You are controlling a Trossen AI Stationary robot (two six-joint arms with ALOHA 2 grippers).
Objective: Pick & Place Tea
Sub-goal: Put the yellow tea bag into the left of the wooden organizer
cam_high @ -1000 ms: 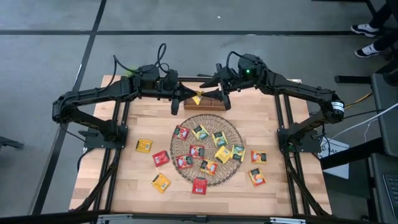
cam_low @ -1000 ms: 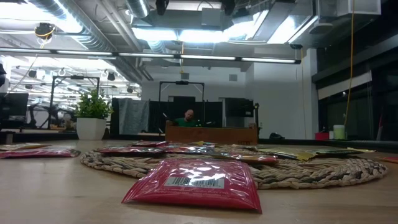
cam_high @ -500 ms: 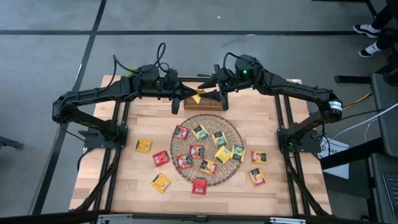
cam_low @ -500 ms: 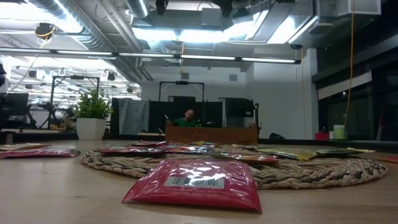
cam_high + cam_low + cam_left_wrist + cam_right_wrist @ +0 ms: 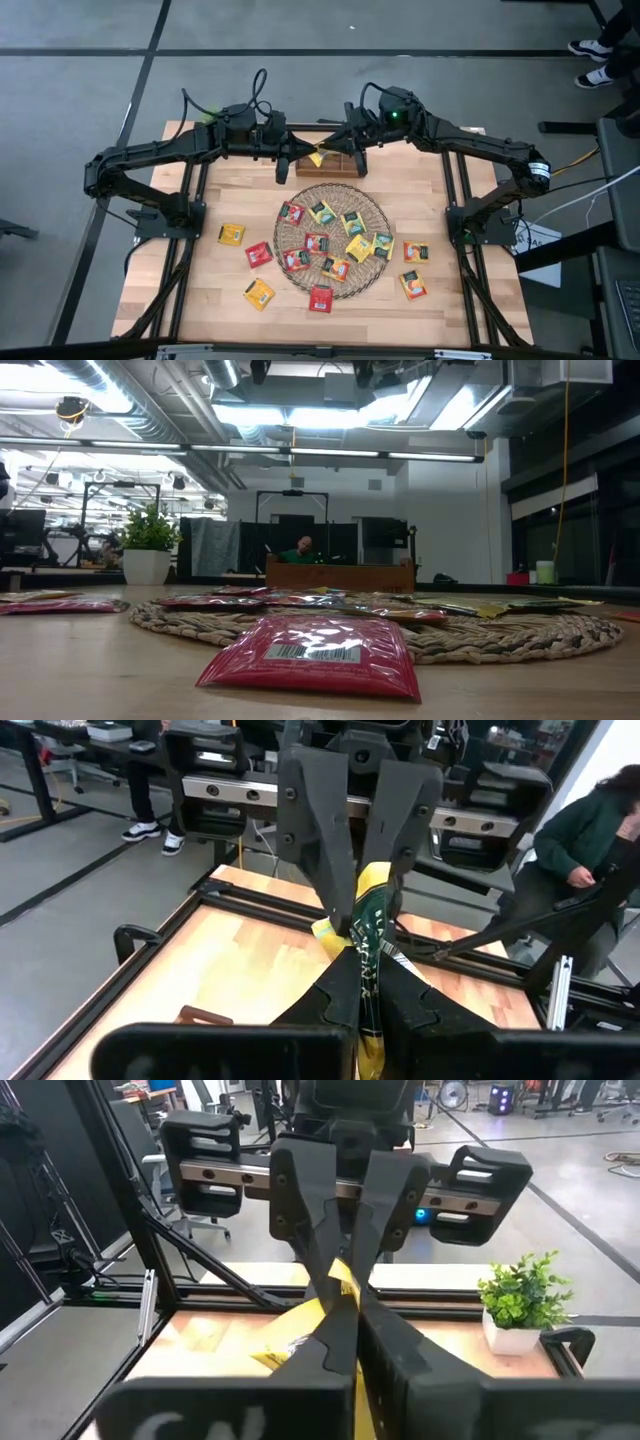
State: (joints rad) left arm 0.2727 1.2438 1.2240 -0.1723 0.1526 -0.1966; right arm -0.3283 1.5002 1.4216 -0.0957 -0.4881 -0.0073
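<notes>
Now we pinch one yellow sachet (image 5: 317, 158) between both claws: left claw (image 5: 298, 155) and right claw (image 5: 336, 150) meet tip to tip, both clamped on it, above the desk's (image 5: 200, 290) far edge by the wooden box (image 5: 340, 165).

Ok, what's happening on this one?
Both arms meet at the table's far edge, above a wooden box. The left gripper and the right gripper are both shut on the same yellow tea sachet, held up between them like a handover. The other sachets lie on and around the round wicker mat.
</notes>
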